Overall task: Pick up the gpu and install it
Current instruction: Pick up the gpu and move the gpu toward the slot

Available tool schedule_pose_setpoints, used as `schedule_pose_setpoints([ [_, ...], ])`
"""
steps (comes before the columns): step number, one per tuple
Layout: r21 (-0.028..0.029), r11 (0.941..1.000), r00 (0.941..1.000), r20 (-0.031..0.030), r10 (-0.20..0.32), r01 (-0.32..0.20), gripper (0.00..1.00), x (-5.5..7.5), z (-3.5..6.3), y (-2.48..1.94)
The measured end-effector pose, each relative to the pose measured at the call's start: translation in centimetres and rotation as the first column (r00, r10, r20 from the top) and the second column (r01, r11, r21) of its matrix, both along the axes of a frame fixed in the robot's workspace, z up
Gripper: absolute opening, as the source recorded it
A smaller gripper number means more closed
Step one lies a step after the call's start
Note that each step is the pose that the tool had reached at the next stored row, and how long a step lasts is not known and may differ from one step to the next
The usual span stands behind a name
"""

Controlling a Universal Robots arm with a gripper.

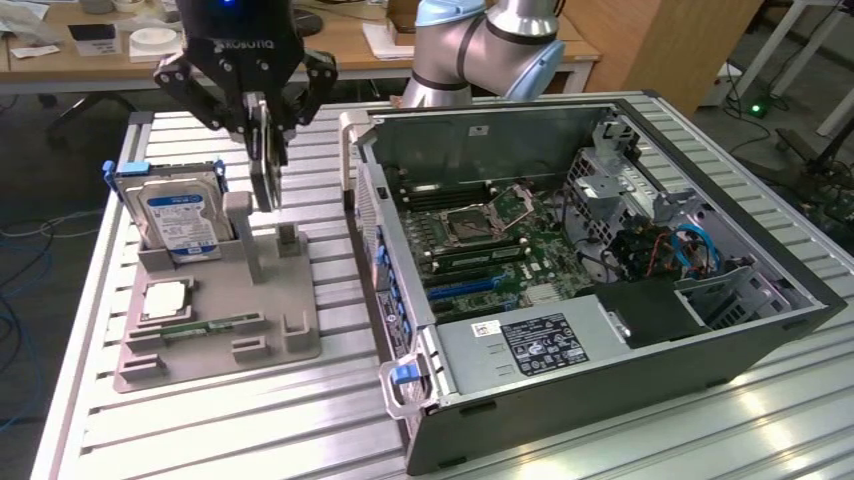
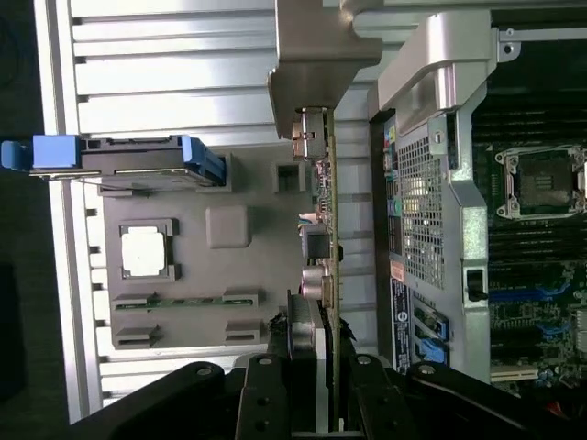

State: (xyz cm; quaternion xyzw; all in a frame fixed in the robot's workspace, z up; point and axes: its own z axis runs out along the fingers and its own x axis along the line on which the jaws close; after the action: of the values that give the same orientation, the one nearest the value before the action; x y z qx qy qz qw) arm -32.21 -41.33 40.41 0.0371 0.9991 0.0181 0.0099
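Presently in hand: by my reading, you are at the pick-up end of the job, with the install not yet begun.
Tool: your tool (image 1: 264,125) is closed on the top edge of the gpu (image 1: 268,170), its fingers pinching the card from both faces; the wrist view shows the same grip (image 2: 321,385) on the card (image 2: 328,238).
Gpu: it hangs upright and edge-on beneath the tool, over the grey holder tray (image 1: 267,300), just beside the tray's upright posts. You cannot tell from either view whether its lower edge is fully clear of them.
Tray: the hard drive (image 1: 180,220) stands in its cradle and the CPU chip (image 1: 163,298) lies flat in its pocket, both apart from the card.
Case: the computer case (image 1: 601,400) lies open on the tabletop (image 1: 240,420) to the exterior view's right of the tray, with the motherboard (image 1: 494,240) exposed and no card seated in it.
What the next move calls for: in my judgement, you need the card free of the posts before any sideways travel, and its connector edge kept square to the blue slots (image 1: 461,290).
Risk: a thin card held by one edge may twist if it catches a post or the case wall.
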Motion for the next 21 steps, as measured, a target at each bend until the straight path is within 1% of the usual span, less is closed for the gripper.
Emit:
schedule_pose_setpoints([
  [3, 0.0001, 1.0000, 1.0000, 0.0000, 0.003, -0.003, 0.28, 0.00, 0.81, 0.00],
  [5, 0.0001, 1.0000, 1.0000, 0.0001, 0.005, -0.005, 0.28, 0.00, 1.08, 0.00],
  [8, 0.0011, 1.0000, 1.0000, 0.0001, 0.008, -0.008, 0.28, 0.01, 1.09, 0.00],
  [13, 0.0011, 0.9990, 0.9990, -0.0021, 0.044, -0.044, 0.28, 0.05, 1.09, 0.00],
  [21, 0.0012, 0.9990, 0.9990, -0.0021, 0.045, -0.045, 0.28, 0.31, 1.09, 0.00],
])
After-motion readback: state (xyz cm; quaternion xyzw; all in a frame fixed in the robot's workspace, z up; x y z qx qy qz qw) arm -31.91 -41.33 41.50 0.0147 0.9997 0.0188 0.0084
